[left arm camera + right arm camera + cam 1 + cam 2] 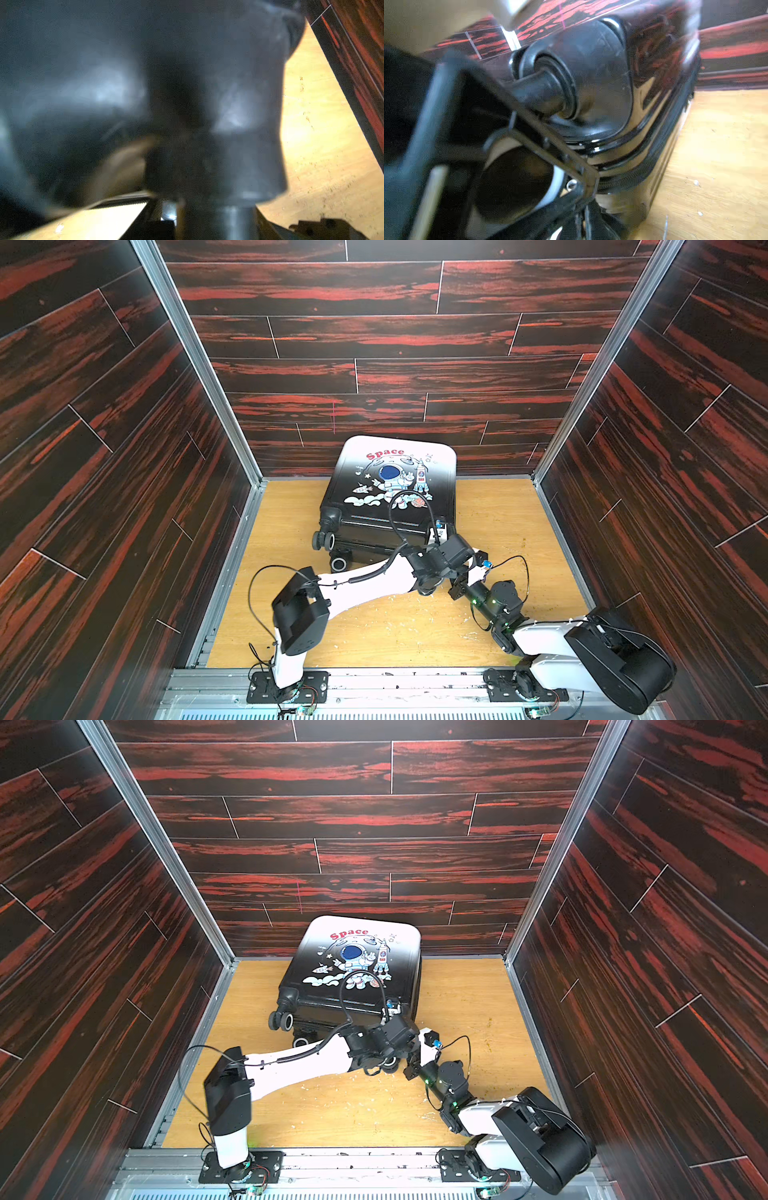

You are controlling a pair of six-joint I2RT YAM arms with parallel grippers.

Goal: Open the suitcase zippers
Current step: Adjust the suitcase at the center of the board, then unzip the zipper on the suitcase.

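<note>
Nearest, along the bottom edge of both top views, the two arms stand on a metal rail (pixel 395 680). The left arm (pixel 365 585) crosses the wooden floor (pixel 395 635) from the lower left toward the centre. The right arm (pixel 548 632) comes in from the lower right. They meet at the near right corner of the suitcase (pixel 365 514), just right of frame centre.

The left gripper (pixel 457 551) sits over that corner. Its fingers are hidden from above and its wrist view is a dark blur, so I cannot tell whether it is released or grasping. The right gripper (pixel 467 574) lies just beside it, to the lower right, and is clenched. Whether anything sits between its fingers cannot be made out.

In the right wrist view a wheel housing (pixel 602 62) fills the centre. The zippers (pixel 639 172) run as a ribbed black band along the seam toward the right edge.

The suitcase lies flat in the upper middle of the floor with its astronaut picture (pixel 390 479) facing up. Its wheels (pixel 324 540) are along its near end and its far end is near the back wall (pixel 395 364).
</note>
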